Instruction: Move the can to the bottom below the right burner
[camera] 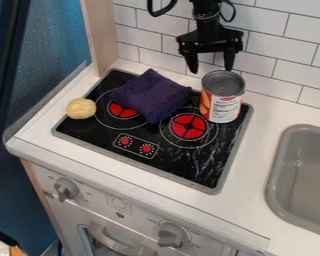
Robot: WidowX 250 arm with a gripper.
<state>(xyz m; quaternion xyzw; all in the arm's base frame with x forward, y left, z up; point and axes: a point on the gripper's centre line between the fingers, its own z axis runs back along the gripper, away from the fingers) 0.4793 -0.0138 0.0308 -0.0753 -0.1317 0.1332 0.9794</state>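
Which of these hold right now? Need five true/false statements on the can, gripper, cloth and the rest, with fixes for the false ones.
1. The can stands upright on the stovetop. True.
2. The gripper is clamped on the can. False: its fingers are apart and it holds nothing.
3. The purple cloth lies inside the sink. False: it is on the stovetop, partly covering the left burner.
4. The round yellow object sits at the stovetop's left edge. True.
5. The can is already below the right burner. False: it stands at that burner's upper right, toward the tiled wall.
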